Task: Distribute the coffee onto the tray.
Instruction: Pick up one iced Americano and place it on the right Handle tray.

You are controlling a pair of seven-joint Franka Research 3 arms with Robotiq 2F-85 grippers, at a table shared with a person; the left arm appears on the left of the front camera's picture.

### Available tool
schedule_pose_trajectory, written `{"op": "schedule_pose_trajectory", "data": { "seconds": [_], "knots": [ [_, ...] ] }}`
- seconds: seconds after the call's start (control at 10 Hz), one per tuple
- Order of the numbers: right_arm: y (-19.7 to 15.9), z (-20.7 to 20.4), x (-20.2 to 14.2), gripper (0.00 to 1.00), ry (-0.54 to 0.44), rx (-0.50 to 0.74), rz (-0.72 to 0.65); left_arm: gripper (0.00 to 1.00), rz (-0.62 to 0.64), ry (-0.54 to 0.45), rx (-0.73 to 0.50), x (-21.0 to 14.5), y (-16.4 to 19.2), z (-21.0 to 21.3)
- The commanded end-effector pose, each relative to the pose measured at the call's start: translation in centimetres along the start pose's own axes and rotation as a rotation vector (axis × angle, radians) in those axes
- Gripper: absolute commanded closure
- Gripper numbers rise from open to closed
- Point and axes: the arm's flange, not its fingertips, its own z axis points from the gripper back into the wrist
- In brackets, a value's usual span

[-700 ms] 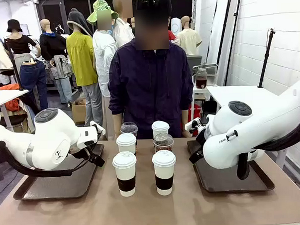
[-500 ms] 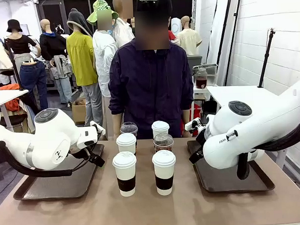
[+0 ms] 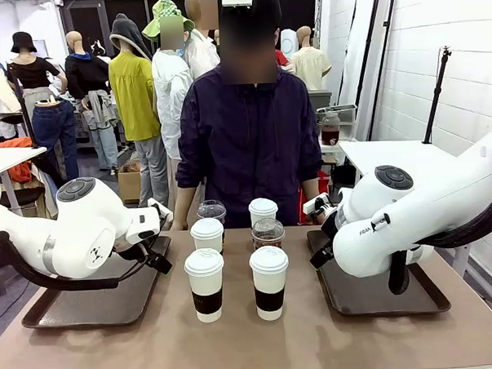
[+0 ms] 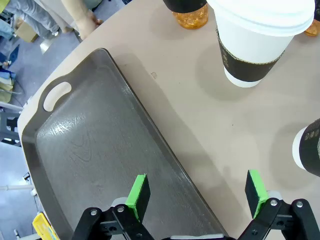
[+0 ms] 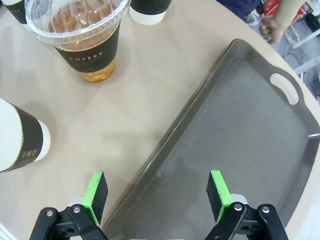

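No cup lifted yet; left hand (image 4: 196, 195) and right hand (image 5: 157, 196) gape empty either side of the coffee (image 3: 269, 281). Next, I'd reach for the nearest cup.

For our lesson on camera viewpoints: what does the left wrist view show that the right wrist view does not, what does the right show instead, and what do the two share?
Left wrist view: the left gripper over the left tray, with a lidded white paper cup in a dark sleeve upright beyond it.
Right wrist view: the right gripper over the right tray, and a clear dome-lidded cup whose sleeve reads COFFEE.
Shared: open jaws straddle a dark tray's rim, and cups stand on the tan table, not on a tray.
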Motion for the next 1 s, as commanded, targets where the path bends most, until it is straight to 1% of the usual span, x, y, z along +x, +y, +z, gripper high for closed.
{"op": "schedule_pose_trajectory", "data": {
  "seconds": [0.0, 0.4, 0.5, 0.6, 0.7, 0.9],
  "knots": [
    [0.0, 0.0, 0.0, 0.00, -0.002, 0.000, 0.000, 0.00, 0.000, 0.000, 0.000, 0.0, 0.0, 0.0],
    [0.0, 0.0, 0.0, 0.00, 0.000, 0.000, 0.000, 0.00, 0.000, 0.000, 0.000, 0.0, 0.0, 0.0],
    [0.0, 0.6, 0.4, 0.00, -0.008, 0.019, 0.012, 0.00, 0.007, -0.007, -0.004, 0.3, 0.1, 0.7],
    [-0.2, 1.7, 1.0, 0.00, -0.030, 0.019, 0.001, 0.00, 0.006, -0.016, 0.015, 0.9, 0.2, 1.8],
    [-0.5, 3.2, 1.9, 0.00, -0.033, 0.045, -0.003, 0.00, 0.005, -0.022, 0.034, 1.7, 0.2, 3.3],
    [-1.2, 6.8, 3.5, 0.00, -0.058, 0.090, 0.038, 0.00, 0.009, -0.024, 0.049, 3.5, -0.2, 6.9]
  ]
}}
